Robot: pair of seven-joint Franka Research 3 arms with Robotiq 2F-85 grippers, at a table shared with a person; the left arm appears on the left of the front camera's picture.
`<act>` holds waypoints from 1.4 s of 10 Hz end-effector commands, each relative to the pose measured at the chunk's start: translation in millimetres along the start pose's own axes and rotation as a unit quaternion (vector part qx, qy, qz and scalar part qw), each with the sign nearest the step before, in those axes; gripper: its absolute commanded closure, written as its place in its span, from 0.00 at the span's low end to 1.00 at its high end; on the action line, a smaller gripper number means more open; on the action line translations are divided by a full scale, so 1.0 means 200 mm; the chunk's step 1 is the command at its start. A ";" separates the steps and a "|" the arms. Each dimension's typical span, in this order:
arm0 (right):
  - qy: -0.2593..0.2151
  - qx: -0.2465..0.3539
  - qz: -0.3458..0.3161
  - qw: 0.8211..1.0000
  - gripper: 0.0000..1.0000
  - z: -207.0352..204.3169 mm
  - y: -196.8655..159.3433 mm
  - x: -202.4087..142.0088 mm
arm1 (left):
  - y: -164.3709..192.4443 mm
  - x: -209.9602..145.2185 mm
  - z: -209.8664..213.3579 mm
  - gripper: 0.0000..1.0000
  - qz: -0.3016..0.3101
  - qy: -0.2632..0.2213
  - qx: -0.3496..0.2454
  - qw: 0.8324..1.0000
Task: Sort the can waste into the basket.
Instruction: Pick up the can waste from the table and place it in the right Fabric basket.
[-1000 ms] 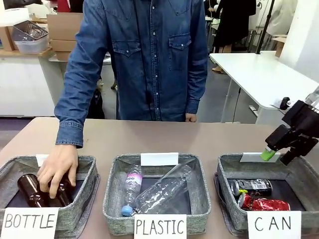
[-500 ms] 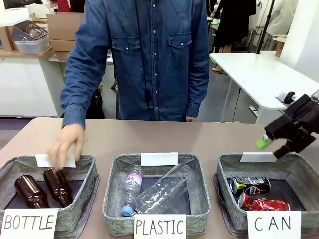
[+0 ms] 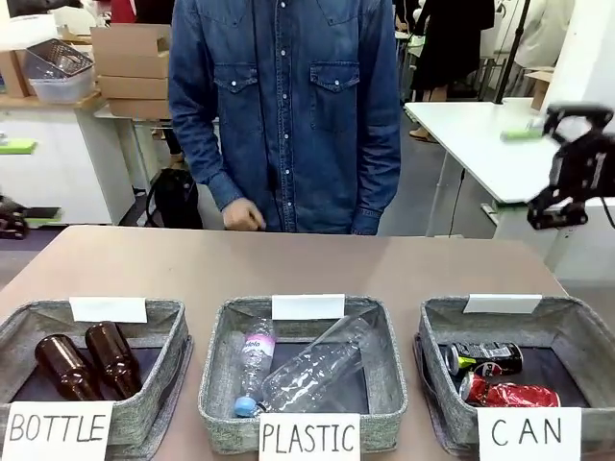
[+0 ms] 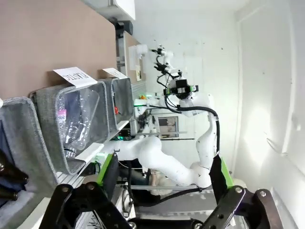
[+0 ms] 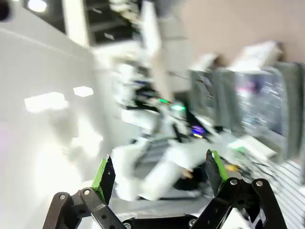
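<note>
The left end effector [image 4: 162, 176] is spreading its jaws wide on nothing. Both cans, black [image 3: 483, 359] and crushed red [image 3: 507, 393], are lying in the CAN basket [image 3: 577, 331]. The right end effector [image 3: 567, 163] is hanging gaping, empty, above it.

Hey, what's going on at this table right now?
A waste-sorting setup. Both cans, the black can and the crushed red can, lie in the basket signed CAN. The right gripper is raised above the table's right side, jaws open and empty. The left gripper is open too. The person's hand holds nothing.
</note>
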State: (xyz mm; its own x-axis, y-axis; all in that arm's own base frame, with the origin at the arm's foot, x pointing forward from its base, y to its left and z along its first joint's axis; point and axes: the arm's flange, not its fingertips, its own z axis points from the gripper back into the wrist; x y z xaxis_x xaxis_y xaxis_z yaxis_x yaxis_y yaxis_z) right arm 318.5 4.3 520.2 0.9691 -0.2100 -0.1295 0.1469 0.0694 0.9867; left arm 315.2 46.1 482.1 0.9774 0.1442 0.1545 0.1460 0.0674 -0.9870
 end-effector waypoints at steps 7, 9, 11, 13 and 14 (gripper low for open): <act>0.000 0.000 0.000 1.000 0.00 0.00 0.00 0.00 | 0.00 0.00 0.00 0.00 0.000 0.000 0.000 1.000; 0.000 0.000 0.000 1.000 0.00 0.00 0.00 0.00 | 0.00 0.00 0.00 0.00 0.000 0.000 0.000 1.000; 0.000 0.000 0.000 1.000 0.00 0.00 0.00 0.00 | 0.00 0.00 0.00 0.00 0.000 0.000 0.000 1.000; 0.000 0.000 0.000 1.000 0.00 0.00 0.00 0.00 | 0.00 0.00 0.00 0.00 0.000 0.000 0.000 1.000; 0.000 0.000 0.000 1.000 0.00 0.00 0.00 0.00 | 0.00 0.00 0.00 0.00 0.000 0.000 0.000 1.000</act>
State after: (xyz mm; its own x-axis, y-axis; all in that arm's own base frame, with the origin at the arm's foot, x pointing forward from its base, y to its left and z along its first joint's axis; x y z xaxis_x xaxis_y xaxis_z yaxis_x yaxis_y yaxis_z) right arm 318.8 5.4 518.9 0.9651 -0.2163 -0.1479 0.1643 0.0601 0.9846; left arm 318.8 45.5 480.0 0.9739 0.1534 0.1675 0.1579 0.0725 -0.9848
